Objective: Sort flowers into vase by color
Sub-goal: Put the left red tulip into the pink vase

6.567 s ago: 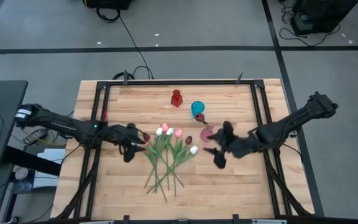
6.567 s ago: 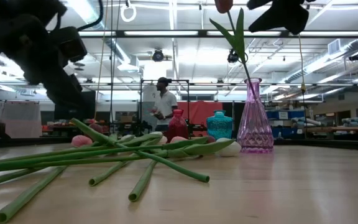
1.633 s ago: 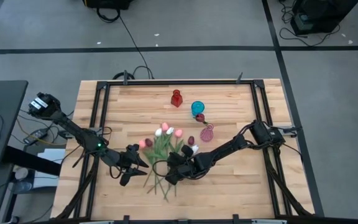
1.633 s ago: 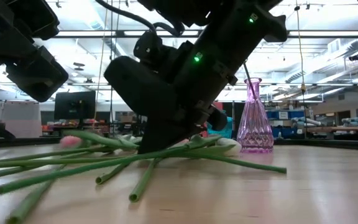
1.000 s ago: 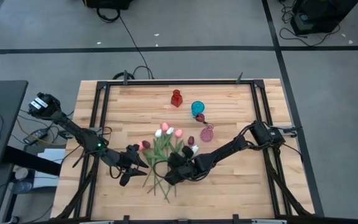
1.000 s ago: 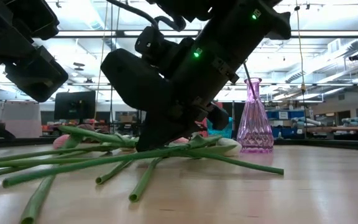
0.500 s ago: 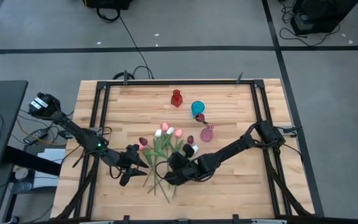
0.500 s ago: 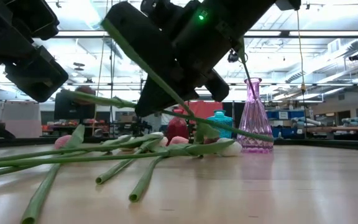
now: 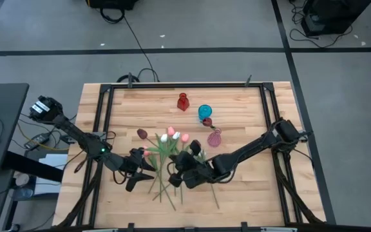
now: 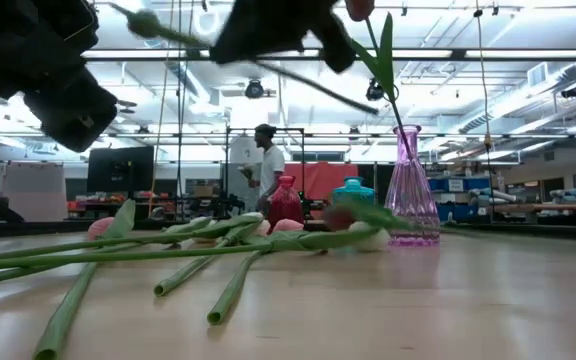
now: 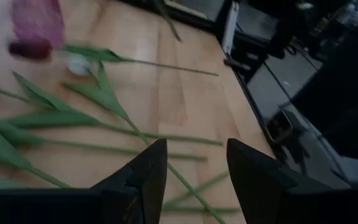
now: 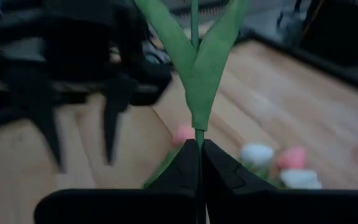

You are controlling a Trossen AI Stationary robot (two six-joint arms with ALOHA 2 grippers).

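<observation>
Even overhead lighting; ceiling strip lights (image 10: pixel 268 52) glare in the low view. The surface (image 9: pixel 237 193) is bright, shadows faint. Both wrist views are soft, with motion smear behind the lifted stem (image 12: pixel 194 68). Distant room is hazy.

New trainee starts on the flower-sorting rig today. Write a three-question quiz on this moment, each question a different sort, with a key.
1. True or false: the right gripper is shut on a tulip stem.
2. Which vase already holds a flower? A: red vase; B: teal vase; C: pink vase.
3. Fill in: the left gripper stands ___ beside the pile of tulips on the table.

Key
1. True: the fingers pinch the stem just below its leaves.
2. C: a stem with a leaf stands in it.
3. Open, holding nothing.
</observation>
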